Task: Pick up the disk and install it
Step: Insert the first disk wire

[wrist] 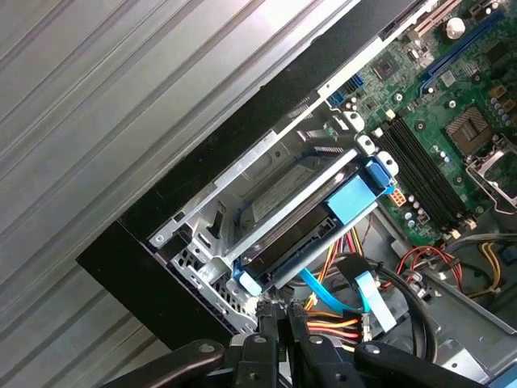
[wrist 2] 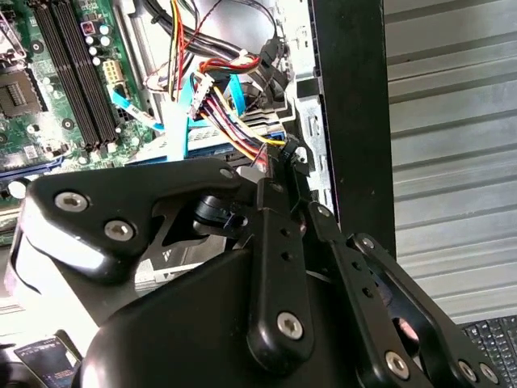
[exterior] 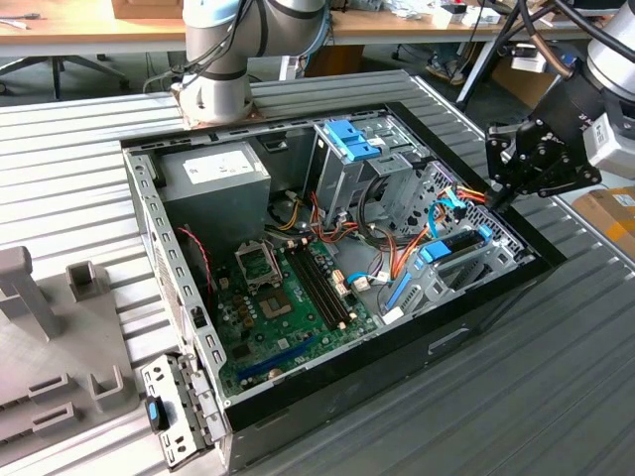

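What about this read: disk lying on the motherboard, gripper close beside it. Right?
No. The disk isn't on the motherboard; it sits in the metal drive bay at the case's corner, beside the board, as the first wrist view shows. The gripper is close beside it, yes.

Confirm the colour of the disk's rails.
Bright blue, framing the black disk; clearest in the first wrist view.

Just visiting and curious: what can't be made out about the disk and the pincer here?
Disk: in the first wrist view its underside is hidden by the metal cage, so full seating is unclear.
Pincer: in the second wrist view its own black body covers whatever lies beneath it.
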Tool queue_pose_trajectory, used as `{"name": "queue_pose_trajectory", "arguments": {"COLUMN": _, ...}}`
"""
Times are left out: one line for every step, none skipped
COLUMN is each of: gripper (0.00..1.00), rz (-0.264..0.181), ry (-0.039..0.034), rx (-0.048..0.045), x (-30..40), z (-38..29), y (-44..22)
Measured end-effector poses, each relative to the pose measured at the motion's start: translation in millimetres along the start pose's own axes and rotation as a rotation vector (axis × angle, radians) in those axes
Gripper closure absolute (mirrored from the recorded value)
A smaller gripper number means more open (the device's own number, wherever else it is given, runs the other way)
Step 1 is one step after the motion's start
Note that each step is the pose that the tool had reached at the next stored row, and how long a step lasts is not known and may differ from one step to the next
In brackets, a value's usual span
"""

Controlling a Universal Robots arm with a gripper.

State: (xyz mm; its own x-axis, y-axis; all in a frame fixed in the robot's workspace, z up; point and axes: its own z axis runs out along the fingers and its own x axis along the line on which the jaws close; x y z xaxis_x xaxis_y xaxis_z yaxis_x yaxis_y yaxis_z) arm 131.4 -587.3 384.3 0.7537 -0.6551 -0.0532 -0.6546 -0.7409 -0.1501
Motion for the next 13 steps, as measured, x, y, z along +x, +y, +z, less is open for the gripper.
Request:
{"name": "queue_pose_trajectory", "arguments": {"gripper": 0.83, "rz": 0.002, "ry": 0.0004, "rx": 0.0001, "x": 0.0, "z": 0.0, "y": 0.0}}
{"name": "queue_pose_trajectory", "arguments": {"gripper": 0.83, "rz": 0.014, "ry": 0.0021, "rx": 0.0008, "x": -0.1, "z": 0.0, "y": 0.0}}
{"name": "queue_pose_trajectory", "arguments": {"gripper": 0.83, "rz": 0.034, "ry": 0.0053, "rx": 0.0018, "x": 0.0, "z": 0.0, "y": 0.0}}
{"name": "queue_pose_trajectory", "arguments": {"gripper": 0.83, "rz": 0.058, "ry": 0.0088, "rx": 0.0032, "x": 0.0, "z": 0.1, "y": 0.0}}
{"name": "queue_pose_trajectory", "arguments": {"gripper": 0.83, "rz": 0.084, "ry": 0.0129, "rx": 0.0045, "x": 0.0, "z": 0.2, "y": 0.0}}
{"name": "queue_pose_trajectory", "arguments": {"gripper": 0.83, "rz": 0.116, "ry": 0.0176, "rx": 0.0062, "x": 0.0, "z": 0.4, "y": 0.1}}
{"name": "queue_pose_trajectory", "arguments": {"gripper": 0.83, "rz": 0.136, "ry": 0.0207, "rx": 0.0073, "x": 0.0, "z": 0.5, "y": 0.1}}
{"name": "queue_pose_trajectory", "arguments": {"gripper": 0.83, "rz": 0.159, "ry": 0.0242, "rx": 0.0085, "x": 0.0, "z": 0.7, "y": 0.1}}
{"name": "queue_pose_trajectory", "arguments": {"gripper": 0.83, "rz": 0.169, "ry": 0.0258, "rx": 0.009, "x": -0.2, "z": 0.6, "y": 0.4}}
{"name": "queue_pose_trajectory", "arguments": {"gripper": 0.83, "rz": 0.174, "ry": 0.0265, "rx": 0.0093, "x": -0.6, "z": 0.6, "y": 0.7}}
{"name": "queue_pose_trajectory", "arguments": {"gripper": 0.83, "rz": 0.176, "ry": 0.0268, "rx": 0.0094, "x": -0.6, "z": 0.6, "y": 0.7}}
{"name": "queue_pose_trajectory", "arguments": {"gripper": 0.83, "rz": 0.176, "ry": 0.0268, "rx": 0.0094, "x": -0.6, "z": 0.6, "y": 0.7}}
{"name": "queue_pose_trajectory", "arguments": {"gripper": 0.83, "rz": 0.176, "ry": 0.0267, "rx": 0.0095, "x": -0.7, "z": 0.6, "y": 0.7}}
